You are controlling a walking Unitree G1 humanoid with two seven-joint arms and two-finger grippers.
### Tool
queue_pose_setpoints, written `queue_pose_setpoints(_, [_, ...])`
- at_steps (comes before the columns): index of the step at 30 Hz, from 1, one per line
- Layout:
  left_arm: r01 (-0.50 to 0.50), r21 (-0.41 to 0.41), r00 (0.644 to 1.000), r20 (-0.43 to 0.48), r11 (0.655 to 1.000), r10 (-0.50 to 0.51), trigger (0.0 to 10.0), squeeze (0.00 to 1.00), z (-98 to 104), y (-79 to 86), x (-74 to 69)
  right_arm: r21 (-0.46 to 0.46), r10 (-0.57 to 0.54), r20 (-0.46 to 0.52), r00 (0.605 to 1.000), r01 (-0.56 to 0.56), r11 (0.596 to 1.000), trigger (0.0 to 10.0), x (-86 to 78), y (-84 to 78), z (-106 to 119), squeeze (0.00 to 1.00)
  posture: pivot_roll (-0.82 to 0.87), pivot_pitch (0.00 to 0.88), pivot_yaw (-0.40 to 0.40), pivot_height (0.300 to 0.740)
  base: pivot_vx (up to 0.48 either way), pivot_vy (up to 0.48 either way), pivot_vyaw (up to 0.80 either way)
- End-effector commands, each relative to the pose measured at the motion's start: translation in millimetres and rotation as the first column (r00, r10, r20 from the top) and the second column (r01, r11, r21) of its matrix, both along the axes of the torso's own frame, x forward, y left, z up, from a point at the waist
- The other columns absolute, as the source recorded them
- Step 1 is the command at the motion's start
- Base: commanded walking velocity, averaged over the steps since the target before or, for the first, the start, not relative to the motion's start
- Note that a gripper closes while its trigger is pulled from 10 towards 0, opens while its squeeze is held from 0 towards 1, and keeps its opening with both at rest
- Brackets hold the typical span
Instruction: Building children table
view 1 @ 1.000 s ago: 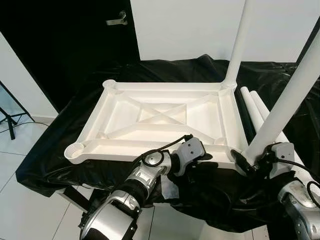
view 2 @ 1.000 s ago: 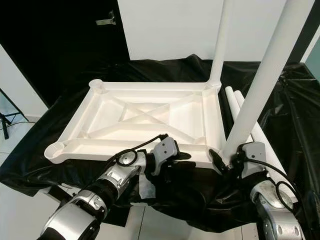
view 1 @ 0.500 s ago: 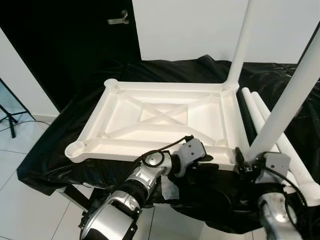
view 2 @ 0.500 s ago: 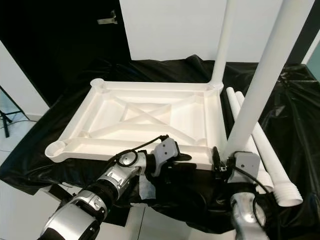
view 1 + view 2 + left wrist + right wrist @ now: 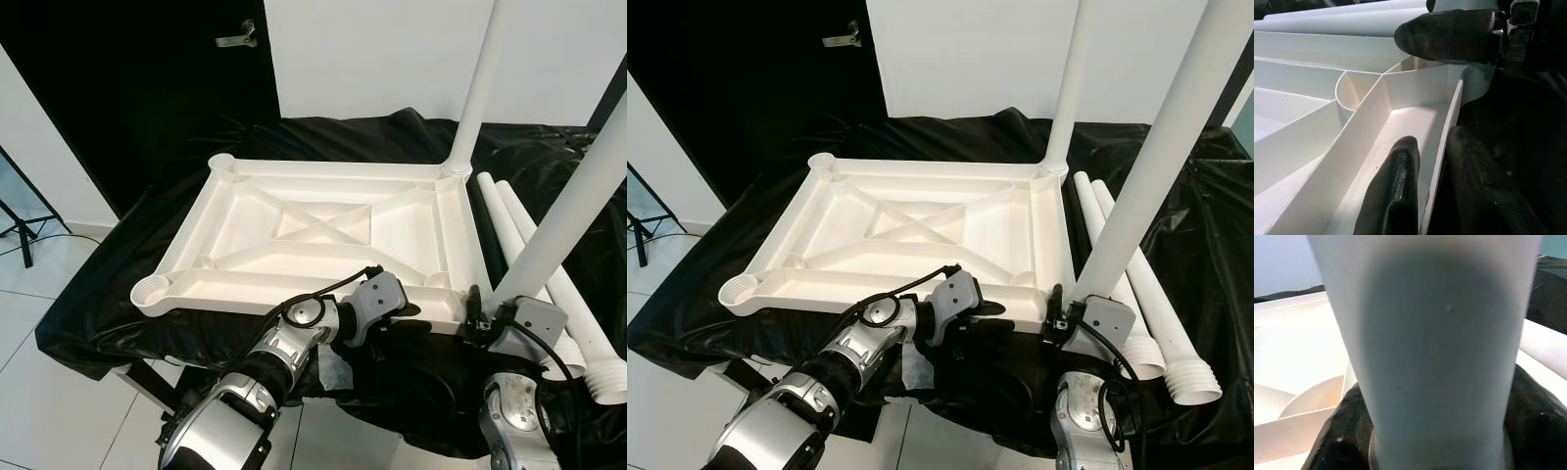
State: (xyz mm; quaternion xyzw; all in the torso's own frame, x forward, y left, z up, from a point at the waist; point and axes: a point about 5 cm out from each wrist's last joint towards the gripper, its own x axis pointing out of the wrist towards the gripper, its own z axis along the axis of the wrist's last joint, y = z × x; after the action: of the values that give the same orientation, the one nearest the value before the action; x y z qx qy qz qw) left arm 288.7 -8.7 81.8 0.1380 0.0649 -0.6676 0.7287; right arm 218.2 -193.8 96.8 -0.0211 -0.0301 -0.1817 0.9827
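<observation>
You are working on a black-draped bench (image 5: 88,313). The tabletop (image 5: 313,230) is lying upside down at its centre, ribs up. One leg (image 5: 478,83) is already standing in the 1 o'clock corner socket. You are seating a second leg (image 5: 1151,157) at the 5 o'clock corner; the right gripper (image 5: 1070,318) is clenched around its base. Keep it upright and press straight down while turning. The left gripper (image 5: 392,315) is pinching the near rim at 6 o'clock, one finger (image 5: 1393,191) inside; keep bracing. Two spare legs (image 5: 1136,304) are lying at 3 o'clock. The sockets at 7 o'clock (image 5: 152,290) and 11 o'clock (image 5: 219,161) are standing empty.
</observation>
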Motion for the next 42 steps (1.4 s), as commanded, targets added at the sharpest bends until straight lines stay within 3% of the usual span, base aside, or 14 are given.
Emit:
queue_pose_setpoints(1, [0.022, 0.152, 0.987, -0.159, 0.988, 0.002, 10.0, 0.0, -41, 22.8, -16.5, -0.002, -0.047, -0.083, 0.995, 0.047, 0.999, 9.3, -9.3, -11.5, -17, 0.0, -0.15, 0.0, 0.04, 0.74, 0.0, 0.0, 0.0])
queue_pose_setpoints(4, [0.02, 0.153, 0.987, -0.159, 0.988, 0.005, 10.0, 0.0, -42, 24.1, -16.4, -0.014, -0.028, -0.077, 0.997, 0.027, 1.0, 10.0, -8.0, -5.9, -15, 0.04, -0.15, 0.0, 0.04, 0.74, 0.0, 0.0, 0.0])
queue_pose_setpoints(5, [0.018, 0.154, 0.987, -0.159, 0.988, 0.007, 10.0, 0.0, -42, 24.7, -16.4, 0.0, -0.014, -0.066, 0.998, 0.014, 1.0, 10.0, -6.0, -2.9, -13, 1.0, -0.16, 0.0, 0.041, 0.74, 0.0, 0.0, 0.0])
queue_pose_setpoints(13, [0.016, 0.15, 0.987, -0.161, 0.989, 0.009, 10.0, 0.0, -42, 22.3, -16.8, 0.011, 0.158, -0.036, 0.987, -0.157, 0.987, 10.0, 4.9, 10.1, -7, 0.97, -0.17, 0.0, 0.04, 0.74, 0.0, 0.0, 0.0])
queue_pose_setpoints(14, [0.018, 0.147, 0.987, -0.162, 0.989, 0.006, 10.0, 0.0, -42, 20.3, -17.2, -0.012, 0.311, -0.006, 0.951, -0.311, 0.95, 10.0, 10.4, 16.9, 1, 0.0, -0.17, 0.0, 0.041, 0.74, 0.0, 0.0, 0.0])
queue_pose_setpoints(16, [0.018, 0.147, 0.987, -0.162, 0.989, 0.006, 10.0, 0.0, -42, 20.3, -17.2, -0.012, 0.311, -0.006, 0.951, -0.311, 0.95, 10.0, 10.4, 16.9, 1, 0.0, -0.17, 0.0, 0.041, 0.74, 0.0, 0.0, 0.0])
queue_pose_setpoints(17, [0.02, 0.145, 0.987, -0.162, 0.989, 0.004, 10.0, 0.0, -41, 19.1, -17.6, -0.051, 0.425, 0.015, 0.905, -0.424, 0.904, 10.0, 14.0, 20.8, 11, 0.0, -0.18, 0.0, 0.042, 0.74, 0.0, 0.0, 0.0])
queue_pose_setpoints(18, [0.021, 0.145, 0.987, -0.162, 0.989, 0.003, 10.0, 0.0, -41, 18.9, -17.7, -0.058, 0.451, 0.019, 0.892, -0.449, 0.891, 10.0, 15.0, 20.7, 14, 0.0, -0.18, 0.0, 0.042, 0.74, 0.0, 0.0, 0.0])
queue_pose_setpoints(27, [0.022, 0.145, 0.987, -0.163, 0.989, 0.002, 10.0, 0.0, -41, 19.0, -17.7, -0.042, 0.566, -0.02, 0.824, -0.567, 0.823, 10.0, 24.4, 5.9, 22, 0.0, -0.18, 0.0, 0.046, 0.74, 0.0, 0.0, 0.0])
queue_pose_setpoints(28, [0.024, 0.146, 0.986, -0.164, 0.989, 0.001, 10.0, 0.0, -42, 19.2, -17.9, -0.012, 0.682, -0.08, 0.727, -0.685, 0.729, 0.0, 24.9, 0.1, 24, 0.0, -0.18, 0.0, 0.047, 0.74, 0.0, 0.0, 0.0])
queue_pose_setpoints(29, [0.024, 0.146, 0.986, -0.164, 0.989, 0.001, 10.0, 0.0, -42, 19.2, -17.9, -0.012, 0.682, -0.08, 0.727, -0.685, 0.729, 0.0, 24.9, 0.1, 24, 0.0, -0.18, 0.0, 0.047, 0.74, 0.0, 0.0, 0.0])
queue_pose_setpoints(32, [0.023, 0.147, 0.987, -0.162, 0.989, 0.002, 10.0, 0.0, -42, 19.8, -17.5, 0.025, 0.753, -0.117, 0.648, -0.756, 0.654, 0.0, 21.0, 1.2, 21, 0.0, -0.17, 0.0, 0.048, 0.74, 0.0, 0.0, 0.0])
queue_pose_setpoints(35, [0.02, 0.147, 0.987, -0.161, 0.989, 0.004, 10.0, 0.0, -41, 20.5, -16.7, 0.041, 0.775, -0.132, 0.618, -0.778, 0.627, 0.0, 19.0, 2.9, 18, 0.0, -0.17, 0.0, 0.05, 0.74, 0.0, 0.0, 0.0])
queue_pose_setpoints(42, [0.019, 0.15, 0.987, -0.159, 0.989, 0.005, 10.0, 0.0, -41, 21.9, -16.2, 0.068, 0.784, -0.162, 0.6, -0.785, 0.615, 0.0, 17.1, 6.3, 10, 0.0, -0.17, 0.0, 0.057, 0.74, 0.0, 0.0, 0.0])
